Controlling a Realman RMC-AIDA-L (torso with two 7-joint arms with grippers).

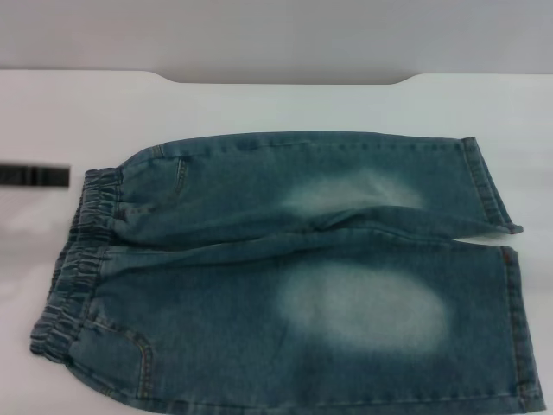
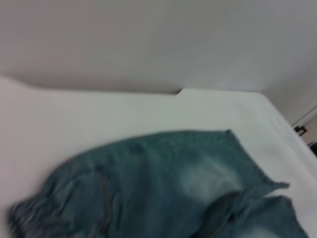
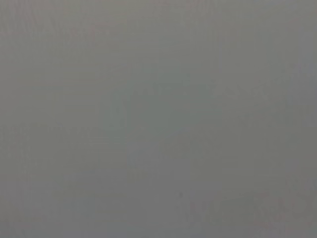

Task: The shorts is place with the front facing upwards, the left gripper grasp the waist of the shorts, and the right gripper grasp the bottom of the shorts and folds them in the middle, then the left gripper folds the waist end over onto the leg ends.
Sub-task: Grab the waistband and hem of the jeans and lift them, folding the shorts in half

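- Shorts [image 1: 294,277] lie flat on the white table [image 1: 259,104], waist [image 1: 73,268] left, hems [image 1: 510,285] right.
- Only part of the left tool in view; neither tool's opening can be told.
- Left should pinch the ruched band, right both hems, together.

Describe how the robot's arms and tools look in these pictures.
Little shows: only a short black bar with paler stripes at the head view's left edge, probably part of the left tool. No cables are visible. The right arm is out of view.
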